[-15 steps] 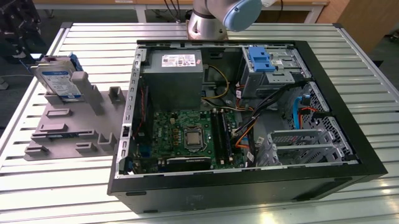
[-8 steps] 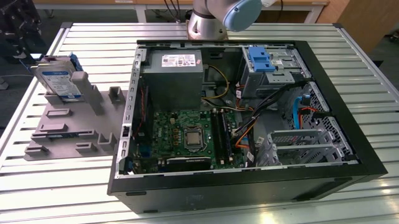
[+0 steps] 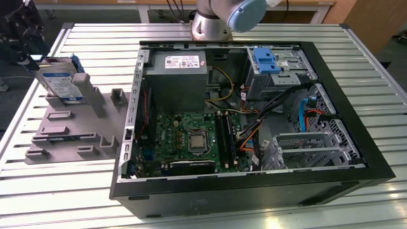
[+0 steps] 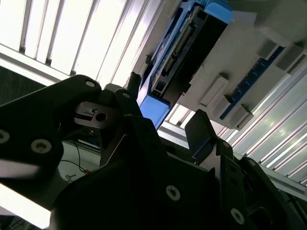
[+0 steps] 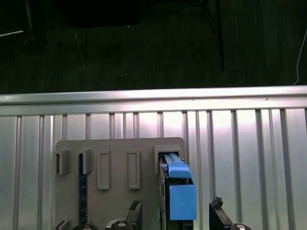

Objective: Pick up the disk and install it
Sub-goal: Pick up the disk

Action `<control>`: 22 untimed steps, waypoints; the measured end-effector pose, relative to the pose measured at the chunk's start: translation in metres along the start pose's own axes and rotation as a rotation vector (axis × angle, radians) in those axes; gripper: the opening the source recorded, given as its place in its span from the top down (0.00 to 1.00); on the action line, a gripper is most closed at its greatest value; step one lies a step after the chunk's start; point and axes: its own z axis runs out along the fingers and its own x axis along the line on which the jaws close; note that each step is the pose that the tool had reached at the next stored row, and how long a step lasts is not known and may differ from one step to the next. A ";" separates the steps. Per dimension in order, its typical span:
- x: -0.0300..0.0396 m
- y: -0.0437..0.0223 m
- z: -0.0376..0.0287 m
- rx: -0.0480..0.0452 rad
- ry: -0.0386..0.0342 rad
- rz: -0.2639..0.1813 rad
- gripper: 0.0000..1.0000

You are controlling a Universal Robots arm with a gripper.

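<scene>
Bright glare washes the slatted table (image 4: 72,28) (image 5: 240,139) in both wrist views; the exterior view has glare too, with bright spots at the bottom.

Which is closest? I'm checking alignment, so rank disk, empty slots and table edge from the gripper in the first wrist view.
1. disk: between the fingers of the open gripper.
2. empty slots: beside the disk, on the grey stand.
3. table edge: beyond the stand, farthest.

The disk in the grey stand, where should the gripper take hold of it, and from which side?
Probably best: grip the disk across its two flat faces at the free upper end, coming from above. It stands on edge in the grey stand, with its lower end boxed in. In the first wrist view the open gripper lines up astride its thin edge.
</scene>
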 end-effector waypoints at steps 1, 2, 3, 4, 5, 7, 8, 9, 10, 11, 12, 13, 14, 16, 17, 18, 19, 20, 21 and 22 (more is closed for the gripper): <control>-0.0003 0.0005 0.0018 0.0010 -0.0001 0.000 0.35; -0.0007 0.0011 0.0035 0.0016 -0.0001 0.000 0.35; -0.0012 0.0019 0.0050 0.0023 -0.0002 0.000 0.35; -0.0016 0.0027 0.0063 0.0026 -0.0002 0.000 0.35; -0.0019 0.0032 0.0073 0.0029 -0.0002 0.000 0.35; -0.0020 0.0034 0.0077 0.0027 -0.0001 0.000 0.35; -0.0021 0.0034 0.0079 0.0030 -0.0002 0.000 0.35; -0.0021 0.0034 0.0079 0.0029 -0.0001 0.000 0.35; -0.0021 0.0034 0.0079 0.0029 -0.0001 0.000 0.35; -0.0021 0.0034 0.0079 0.0029 -0.0001 0.000 0.35; -0.0021 0.0034 0.0080 0.0030 -0.0002 0.000 0.35; -0.0021 0.0034 0.0080 0.0029 -0.0002 0.000 0.35; -0.0021 0.0034 0.0080 0.0029 -0.0002 0.000 0.35; -0.0021 0.0034 0.0080 0.0029 -0.0002 0.000 0.35; -0.0021 0.0034 0.0080 0.0030 -0.0002 0.000 0.35; -0.0021 0.0034 0.0080 0.0030 -0.0002 0.000 0.35; -0.0021 0.0034 0.0081 0.0030 -0.0002 0.000 0.35; -0.0027 0.0034 0.0083 0.0033 0.0000 0.000 0.35; -0.0039 0.0035 0.0086 0.0035 0.0010 0.000 0.35; -0.0050 0.0037 0.0090 0.0040 0.0022 0.000 0.35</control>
